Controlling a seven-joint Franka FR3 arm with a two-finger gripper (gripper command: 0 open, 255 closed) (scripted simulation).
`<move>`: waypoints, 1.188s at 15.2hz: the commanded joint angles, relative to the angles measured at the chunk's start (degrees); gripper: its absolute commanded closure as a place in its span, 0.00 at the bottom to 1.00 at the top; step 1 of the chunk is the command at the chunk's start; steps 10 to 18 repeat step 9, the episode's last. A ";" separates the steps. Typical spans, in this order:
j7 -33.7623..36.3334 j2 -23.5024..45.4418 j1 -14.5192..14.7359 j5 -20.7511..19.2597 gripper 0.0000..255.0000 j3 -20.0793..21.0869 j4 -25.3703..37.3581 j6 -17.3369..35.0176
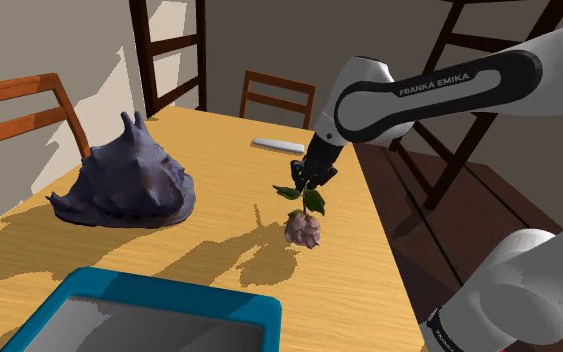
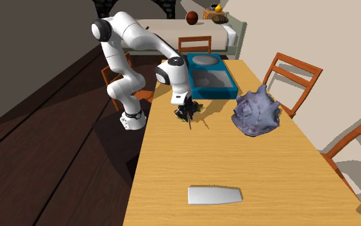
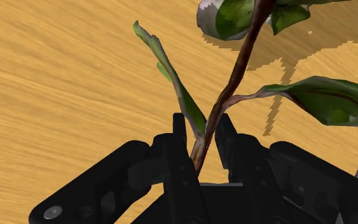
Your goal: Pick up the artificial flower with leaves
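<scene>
The artificial flower (image 1: 304, 224) hangs head down above the wooden table (image 1: 219, 250), its pale pink bloom lowest and green leaves (image 1: 313, 200) higher on the brown stem. My black gripper (image 1: 314, 172) is shut on the stem's upper end. In the wrist view the stem (image 3: 234, 79) runs out from between the two fingers (image 3: 182, 137), with long green leaves (image 3: 323, 98) spreading to either side. From the second exterior view, the gripper (image 2: 186, 110) and flower (image 2: 189, 117) hang just above the table beside the blue tray.
A large purple-grey spiky shell (image 1: 124, 182) lies on the table at the shoulder view's left. A blue tray (image 1: 149, 315) occupies the near edge. A flat white-grey piece (image 1: 277, 146) lies at the far side. Wooden chairs (image 1: 277, 96) surround the table.
</scene>
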 commanded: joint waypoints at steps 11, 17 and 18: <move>1.07 -2.94 -0.36 -0.92 1.00 -0.54 4.02 -6.92; 1.07 -2.94 -0.36 -0.92 1.00 -0.54 4.02 -6.92; 1.07 -2.94 -0.36 -0.92 1.00 -0.54 4.02 -6.92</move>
